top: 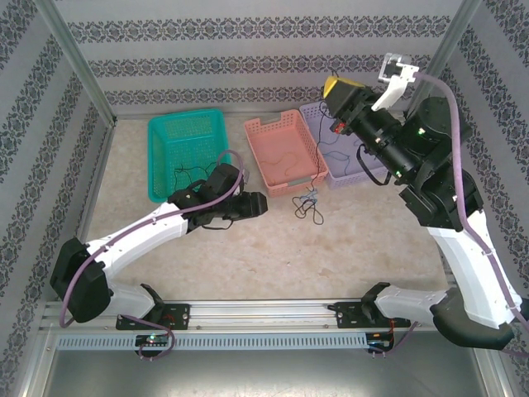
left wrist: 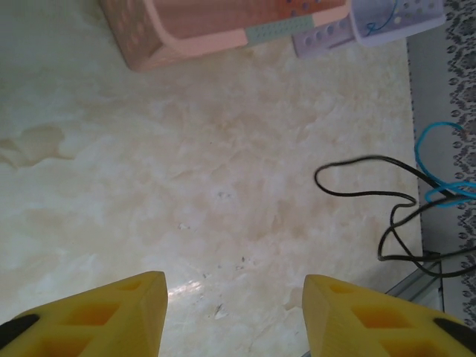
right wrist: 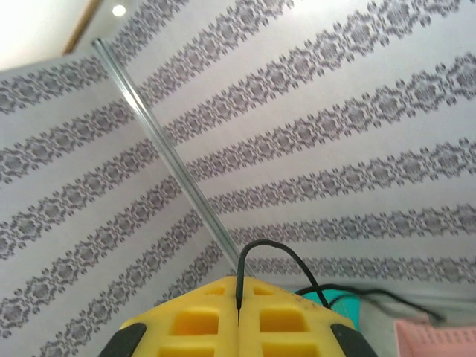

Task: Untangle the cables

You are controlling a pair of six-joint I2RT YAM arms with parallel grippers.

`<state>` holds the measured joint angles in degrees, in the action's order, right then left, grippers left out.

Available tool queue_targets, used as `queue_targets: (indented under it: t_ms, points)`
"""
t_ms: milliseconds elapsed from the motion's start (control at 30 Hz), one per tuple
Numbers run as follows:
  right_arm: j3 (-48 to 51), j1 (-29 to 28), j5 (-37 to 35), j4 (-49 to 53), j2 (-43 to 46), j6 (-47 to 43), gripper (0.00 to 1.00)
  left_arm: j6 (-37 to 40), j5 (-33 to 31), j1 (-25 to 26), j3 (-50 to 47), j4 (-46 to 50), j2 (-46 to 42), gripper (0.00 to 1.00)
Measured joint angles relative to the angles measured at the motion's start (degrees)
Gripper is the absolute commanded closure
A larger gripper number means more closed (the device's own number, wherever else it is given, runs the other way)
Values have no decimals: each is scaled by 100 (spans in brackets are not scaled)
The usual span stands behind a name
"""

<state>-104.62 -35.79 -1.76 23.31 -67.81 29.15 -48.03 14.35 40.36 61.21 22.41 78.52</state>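
My right gripper is raised high at the back right, over the purple basket. In the right wrist view its yellow fingers are shut on a thin black cable that arcs out of the tips. That black cable hangs down toward a small tangle on the table in front of the pink basket. My left gripper hovers low over the table left of the tangle. It is open, with bare table between the fingers. Black and blue strands lie to its right.
A teal basket stands at the back left, with a loose black strand near its front. A thin strand lies in the pink basket. Patterned walls and metal frame posts enclose the table.
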Motion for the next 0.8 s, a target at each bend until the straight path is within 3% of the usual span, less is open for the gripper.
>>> queue_targets:
  t_ms: [400, 667, 800]
  points:
    - [743, -149, 55, 249, -286, 505, 100, 260, 811, 48, -20, -1314, -4, 33]
    - [1961, -46, 317, 299, -101, 1012, 100, 90, 595, 52, -444, -1349, -4, 36]
    - [3154, 505, 422, 487, 400, 1325, 100, 168, 623, 70, -459, -1327, 7, 38]
